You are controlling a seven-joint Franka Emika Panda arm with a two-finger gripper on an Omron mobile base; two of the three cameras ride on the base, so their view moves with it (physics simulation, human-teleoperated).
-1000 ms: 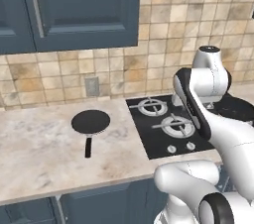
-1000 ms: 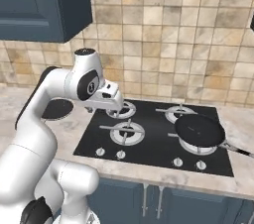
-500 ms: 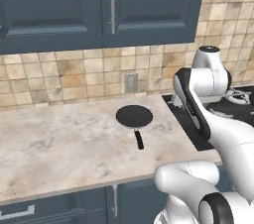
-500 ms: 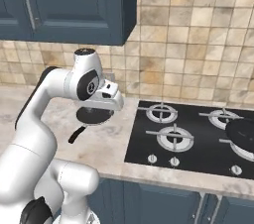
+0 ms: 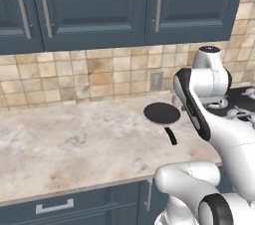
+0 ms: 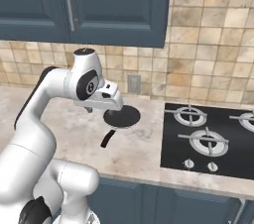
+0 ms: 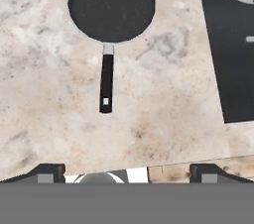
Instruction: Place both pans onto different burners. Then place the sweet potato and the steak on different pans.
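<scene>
On the counter [image 5: 74, 144], the pan [image 7: 111, 5] now sits nearer view centre after the base drove; fingers [image 7: 49, 172] spread wide.

Your arm rises from the base, elbow bent high, forearm folded forward with the wrist turned down. End effector [image 7: 127, 171] hangs above the tabletop near its front edge, fingertips [image 7: 47, 171] spread wide, nothing between them. In the right base view the hand [image 6: 106, 100] points down and forward.
</scene>
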